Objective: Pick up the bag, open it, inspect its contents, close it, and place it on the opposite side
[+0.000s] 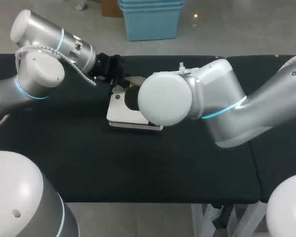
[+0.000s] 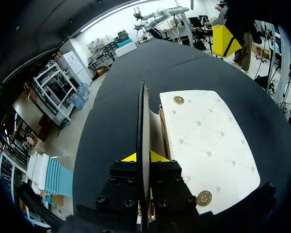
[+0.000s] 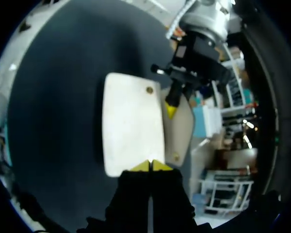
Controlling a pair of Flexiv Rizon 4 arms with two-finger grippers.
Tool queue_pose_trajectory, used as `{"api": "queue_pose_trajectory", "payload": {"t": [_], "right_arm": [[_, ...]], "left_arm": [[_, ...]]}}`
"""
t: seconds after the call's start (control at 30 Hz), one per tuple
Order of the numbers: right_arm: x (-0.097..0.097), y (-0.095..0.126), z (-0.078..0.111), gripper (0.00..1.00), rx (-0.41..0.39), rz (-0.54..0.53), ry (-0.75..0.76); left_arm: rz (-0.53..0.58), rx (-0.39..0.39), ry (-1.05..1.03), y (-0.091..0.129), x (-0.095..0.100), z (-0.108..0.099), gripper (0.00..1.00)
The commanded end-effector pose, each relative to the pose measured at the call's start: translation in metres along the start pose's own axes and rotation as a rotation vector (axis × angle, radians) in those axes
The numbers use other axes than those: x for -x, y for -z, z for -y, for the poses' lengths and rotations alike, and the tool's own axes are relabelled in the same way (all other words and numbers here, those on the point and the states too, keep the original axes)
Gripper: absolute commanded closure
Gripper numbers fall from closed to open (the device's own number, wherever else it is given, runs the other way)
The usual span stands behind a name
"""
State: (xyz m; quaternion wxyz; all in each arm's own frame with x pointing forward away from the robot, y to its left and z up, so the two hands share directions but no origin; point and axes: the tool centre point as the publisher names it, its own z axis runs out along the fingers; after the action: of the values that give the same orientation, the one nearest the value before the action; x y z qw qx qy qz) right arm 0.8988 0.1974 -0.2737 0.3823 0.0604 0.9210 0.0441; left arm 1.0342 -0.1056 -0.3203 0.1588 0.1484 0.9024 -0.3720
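- The white quilted bag [image 1: 119, 112] [image 2: 208, 141] [image 3: 131, 126] lies flat near the middle of the black table [image 1: 138, 163], towards its far edge.
- Two brass snaps [image 2: 178, 100] sit on its upper panel.
- Its flap [image 2: 145, 126] stands upright on edge beside the body.
- The left gripper [image 2: 143, 158] [image 1: 116, 81] [image 3: 170, 110] has its fingers closed narrowly on that flap, one on each face.
- The right gripper [image 3: 150, 166] is in the air above the bag with its yellow tips pressed together. They do not pinch any material.
- From the head camera, the right arm [image 1: 165, 98] hangs over the bag. Its round joint hides the bag's right part and the arm's own gripper.
- The left arm [image 1: 39, 64] comes in from the far left corner.
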Motion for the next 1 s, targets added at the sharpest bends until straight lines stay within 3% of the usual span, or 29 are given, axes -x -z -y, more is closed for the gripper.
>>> {"api": "queue_pose_trajectory", "payload": {"t": [0.03,0.17,0.37,0.47,0.77,0.83,0.93,1.0], "right_arm": [[-0.002,0.0,0.001,1.0,0.003,0.006,0.0],[-0.002,0.0,0.001,1.0,0.003,0.006,0.0],[-0.035,0.0,-0.007,1.0,-0.023,0.053,-0.002],[-0.046,0.002,-0.006,1.0,-0.028,0.065,-0.014],[-0.072,-0.002,-0.016,1.0,-0.027,0.078,0.003],[-0.076,-0.005,-0.016,0.92,-0.025,0.069,0.009],[-0.081,-0.01,-0.016,0.69,-0.016,0.052,0.01],[-0.085,-0.014,-0.016,0.62,-0.012,0.044,0.01]], "left_arm": [[0.001,-0.004,-0.001,0.0,0.0,-0.001,1.0],[0.001,-0.004,-0.001,0.0,0.0,-0.001,1.0],[0.048,-0.002,-0.077,-0.007,-0.006,-0.013,1.0],[0.072,0.026,-0.094,-0.01,-0.005,-0.019,1.0],[0.09,0.011,-0.136,-0.02,-0.004,-0.027,1.0],[0.092,0.004,-0.143,-0.021,-0.004,-0.027,1.0],[0.093,0.003,-0.145,-0.021,-0.003,-0.028,1.0],[0.09,0.001,-0.149,-0.023,-0.003,-0.028,1.0]]}}
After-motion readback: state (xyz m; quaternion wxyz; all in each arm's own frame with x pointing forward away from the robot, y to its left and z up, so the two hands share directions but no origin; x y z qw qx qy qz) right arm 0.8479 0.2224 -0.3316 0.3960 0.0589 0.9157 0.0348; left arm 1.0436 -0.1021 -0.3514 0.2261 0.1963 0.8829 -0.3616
